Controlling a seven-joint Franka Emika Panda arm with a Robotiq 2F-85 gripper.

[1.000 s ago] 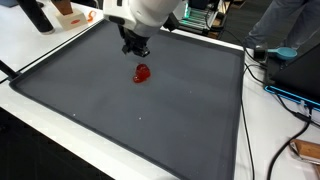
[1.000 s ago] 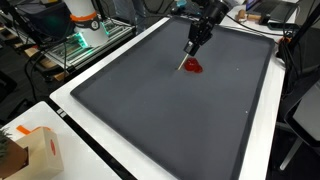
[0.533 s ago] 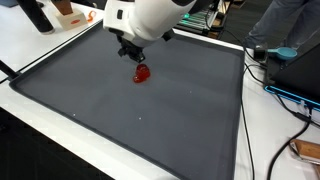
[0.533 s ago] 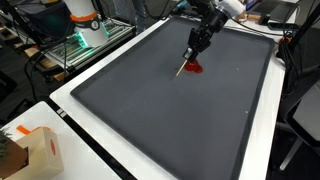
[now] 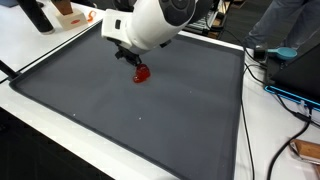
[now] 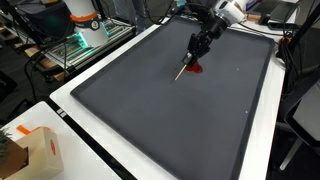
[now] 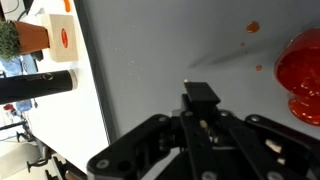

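Observation:
My gripper [image 5: 133, 60] hangs low over a dark grey mat [image 5: 150, 125], just beside a small glossy red object [image 5: 143, 74]. The jaws are shut on a thin pale stick [image 6: 182, 71] that slants down to the mat next to the red object [image 6: 197, 68]. In the wrist view the gripper [image 7: 203, 100] fills the lower middle, with a sliver of pale wood pinched between the fingers. There the red object [image 7: 303, 68] sits at the right edge, and small orange specks [image 7: 253, 28] lie on the mat [image 7: 150, 55].
White table rim [image 6: 95, 150] surrounds the mat. A cardboard box [image 6: 38, 150] stands at one corner. A black bottle [image 7: 35, 85] and an orange plant pot [image 7: 30, 38] lie beyond the mat's edge. Cables [image 5: 285, 92] and a person [image 5: 285, 25] are off to the side.
The wrist has tilted and swung lower over the red object, so the arm's white body now covers more of the mat. The jaws stay shut on the stick.

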